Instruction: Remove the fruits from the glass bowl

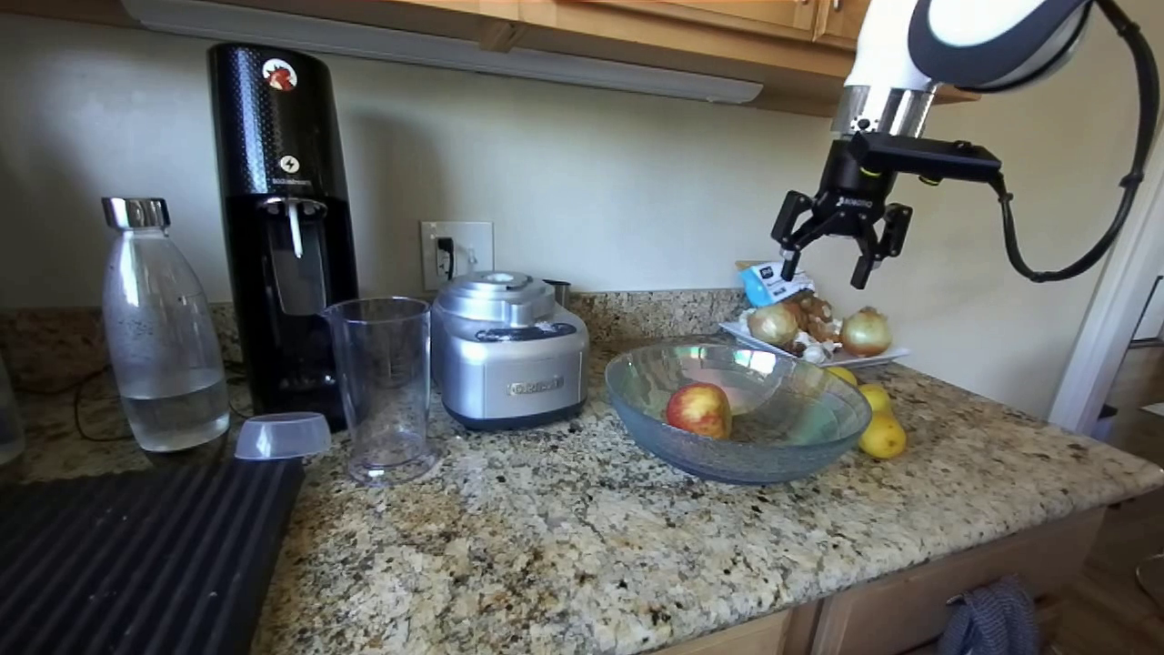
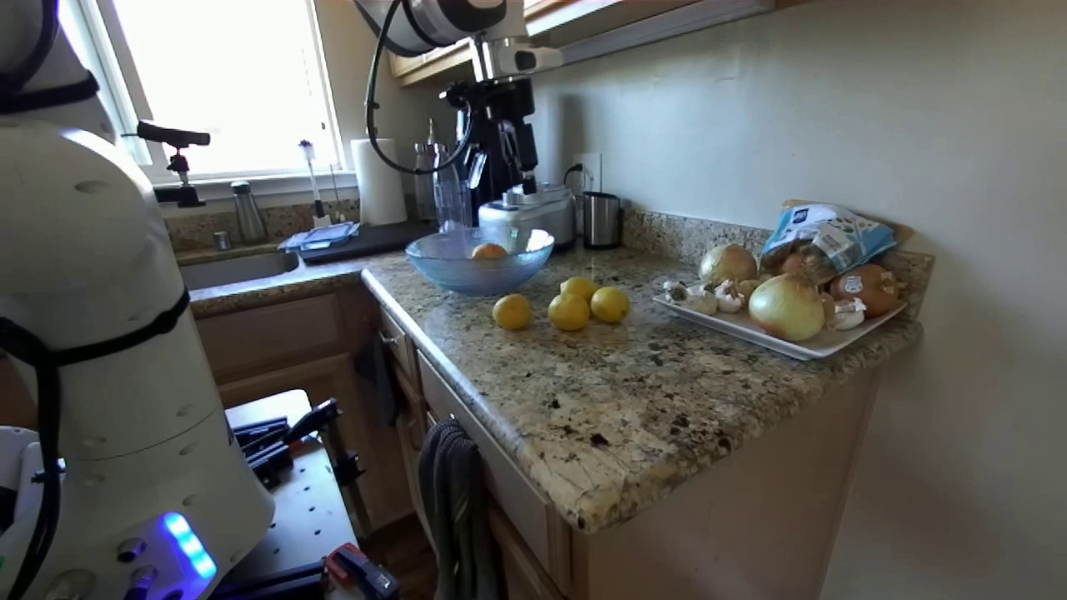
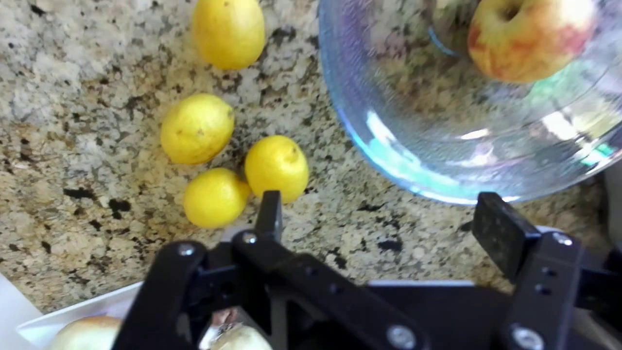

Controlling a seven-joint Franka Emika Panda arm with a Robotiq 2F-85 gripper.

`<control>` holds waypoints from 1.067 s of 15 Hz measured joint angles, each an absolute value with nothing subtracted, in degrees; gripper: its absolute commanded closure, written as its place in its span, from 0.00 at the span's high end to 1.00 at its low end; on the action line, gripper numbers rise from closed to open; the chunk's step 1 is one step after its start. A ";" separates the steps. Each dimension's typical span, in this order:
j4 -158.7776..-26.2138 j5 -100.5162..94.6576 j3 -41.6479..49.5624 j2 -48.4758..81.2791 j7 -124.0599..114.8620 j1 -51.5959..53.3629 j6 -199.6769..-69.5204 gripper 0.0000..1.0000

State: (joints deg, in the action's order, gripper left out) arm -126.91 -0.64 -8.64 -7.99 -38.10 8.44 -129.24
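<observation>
1. In an exterior view, the gripper [image 1: 824, 277] hung well above the counter [image 1: 564, 546], its jaws spread wide with nothing between them. The apple [image 1: 698, 410] lay inside the glass bowl [image 1: 718, 464], the only fruit to be seen there; fetching it seemed to be the step in hand.
2. In that same view, the gripper's height suited a level move across the rim first, then a descent. The food processor [image 1: 509, 387] stood near the bowl, so swinging too far that way risked a knock.
3. In an exterior view, four lemons [image 2: 569, 312] rested outside the bowl, near it, and a plate [image 2: 825, 340] of onions [image 2: 786, 307] shared the counter. A round apple could roll, so setting it down called for a spot apart from the lemons and a low, unhurried release.
4. In the wrist view, the apple sat off toward the upper right, not between the jaws; the wrist needed to shift until the fruit was centred.
5. By that view, a straight descent, stopping before the tips pressed the glass, then a soft squeeze around the apple's widest part, promised the surest hold. The lift ought to go straight up, past the rim, before any sideways travel.
</observation>
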 measured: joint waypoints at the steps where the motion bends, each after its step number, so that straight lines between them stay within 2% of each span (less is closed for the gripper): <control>1: -126.91 0.12 -9.99 -8.22 -37.99 9.19 -128.96 1.00; 7: -126.81 1.10 -16.02 -6.40 -35.45 12.80 -129.27 1.00; 16: -123.27 0.58 -16.94 6.21 -14.70 13.70 -131.48 1.00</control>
